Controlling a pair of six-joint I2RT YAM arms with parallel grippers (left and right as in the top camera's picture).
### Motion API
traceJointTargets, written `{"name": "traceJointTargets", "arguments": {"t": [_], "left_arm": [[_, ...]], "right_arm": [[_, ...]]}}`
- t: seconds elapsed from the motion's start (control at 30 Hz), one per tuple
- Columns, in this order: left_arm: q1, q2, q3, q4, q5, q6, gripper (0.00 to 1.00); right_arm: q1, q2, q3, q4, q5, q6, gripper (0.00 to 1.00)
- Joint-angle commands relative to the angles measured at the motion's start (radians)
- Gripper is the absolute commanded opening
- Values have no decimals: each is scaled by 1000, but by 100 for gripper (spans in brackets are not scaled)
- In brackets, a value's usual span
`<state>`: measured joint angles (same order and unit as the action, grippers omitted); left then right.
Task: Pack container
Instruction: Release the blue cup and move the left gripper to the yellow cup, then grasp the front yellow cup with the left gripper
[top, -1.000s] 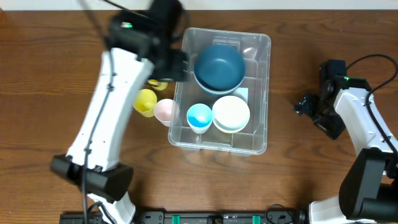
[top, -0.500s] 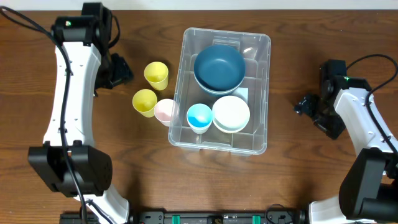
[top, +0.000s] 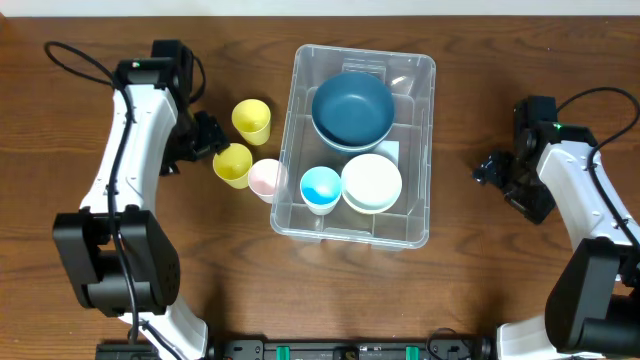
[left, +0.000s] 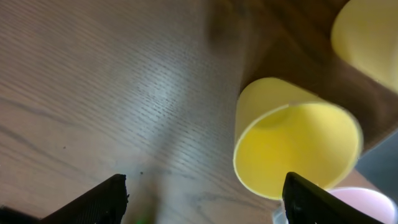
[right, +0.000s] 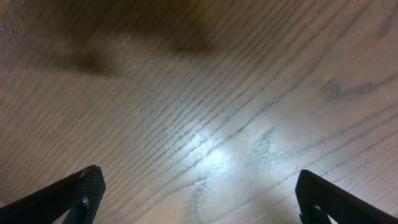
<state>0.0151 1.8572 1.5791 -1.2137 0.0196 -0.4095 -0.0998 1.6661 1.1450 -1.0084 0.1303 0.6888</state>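
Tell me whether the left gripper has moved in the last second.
Yes. The left gripper pulled leftward away from the container and now sits beside a yellow cup.

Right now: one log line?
left claw open, facing nearest yellow plastic cup | right claw open above wooden table | clear plastic rectangular bin partly packed
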Motion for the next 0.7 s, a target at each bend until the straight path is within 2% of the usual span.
{"name": "traceJointTargets", "arguments": {"t": [0.0,0.27,0.33,0.37,0.5,0.67], "left_arm": [[0,6,-76,41,-1,16,80],[1,6,-219,169,-1,16,80],[1,6,-230,182,-1,16,76],[1,6,-232,185,-1,16,72],[0,6,-232,192,0,16,44],[1,6,-232,203,0,16,6]], "right_arm": [[-4,2,2,-1,8,13,99],[-4,2,2,-1,8,13,99],[-4,2,2,-1,8,13,99],[-4,2,2,-1,8,13,99],[-4,2,2,-1,8,13,99],[-4,2,2,-1,8,14,99]]}}
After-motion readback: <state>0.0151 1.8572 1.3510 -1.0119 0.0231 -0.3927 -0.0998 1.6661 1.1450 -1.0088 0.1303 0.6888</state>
